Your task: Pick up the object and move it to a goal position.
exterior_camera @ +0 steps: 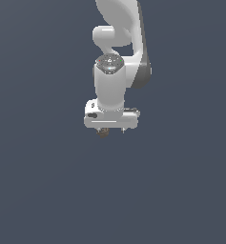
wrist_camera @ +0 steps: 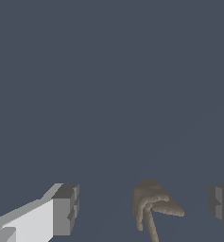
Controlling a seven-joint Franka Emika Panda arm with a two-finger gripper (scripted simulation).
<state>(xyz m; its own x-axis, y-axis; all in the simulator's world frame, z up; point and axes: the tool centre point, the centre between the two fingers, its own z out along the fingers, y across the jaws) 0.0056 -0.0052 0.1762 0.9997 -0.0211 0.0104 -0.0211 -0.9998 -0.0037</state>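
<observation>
With the white robot gripper [wrist_camera: 142, 205] spread wide and the small dark-brown, lumpy, ridged object [wrist_camera: 151, 203] lying between its dark grey fingertips [wrist_camera: 66, 208], apparently untouched, I would centre it before squeezing gently, since it looks irregular.

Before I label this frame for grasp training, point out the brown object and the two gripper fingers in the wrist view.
Object [wrist_camera: 151, 203]: wrist view, on its lumpy brown upper body.
First finger [wrist_camera: 65, 210]: wrist view, on the dark fingertip pad's face.
Second finger [wrist_camera: 221, 202]: wrist view, on the dark pad at the picture's edge.
</observation>
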